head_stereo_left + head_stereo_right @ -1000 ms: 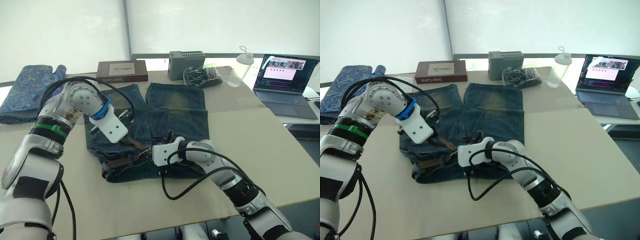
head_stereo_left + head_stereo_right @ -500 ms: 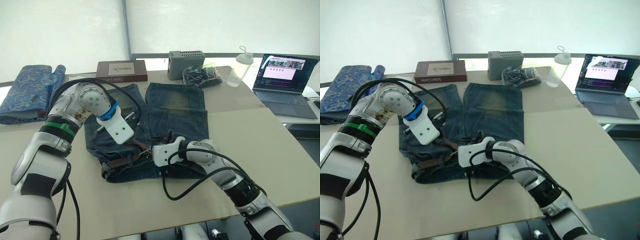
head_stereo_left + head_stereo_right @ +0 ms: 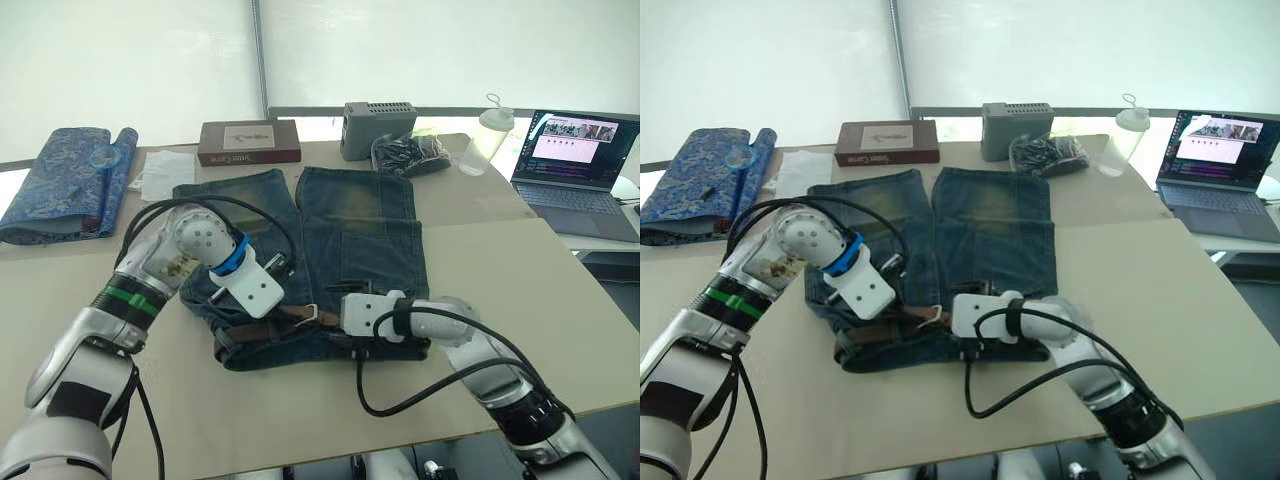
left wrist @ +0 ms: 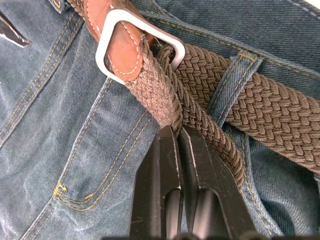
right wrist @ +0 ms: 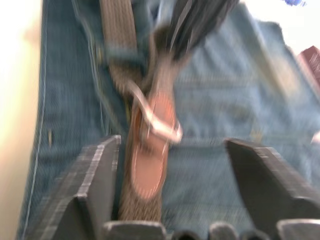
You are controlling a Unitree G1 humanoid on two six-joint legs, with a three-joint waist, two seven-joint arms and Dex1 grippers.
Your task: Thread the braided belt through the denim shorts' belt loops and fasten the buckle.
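Observation:
The denim shorts [image 3: 360,215] lie flat on the table, waistband toward me. The braided belt [image 3: 262,329] runs along the waistband under a belt loop [image 4: 227,85]. My left gripper [image 4: 177,132] is shut on the belt's braided end, which passes through the silver buckle [image 4: 150,30] with its brown leather tab. In the head views this gripper [image 3: 288,303] sits low over the left half of the waistband. My right gripper [image 5: 173,144] is open, its fingers spread wide on either side of the buckle [image 5: 157,127] without touching it, at the waistband's middle [image 3: 328,318].
A blue patterned fabric roll [image 3: 60,180] lies at the far left. A brown box [image 3: 248,142], grey box [image 3: 378,115], black bag [image 3: 410,152] and bottle [image 3: 487,130] line the back. An open laptop [image 3: 578,150] stands at the far right.
My left gripper has come down and toward me with the belt end, from above the left leg to the waistband by the buckle. My right gripper has shifted slightly right. The camera shifted too.

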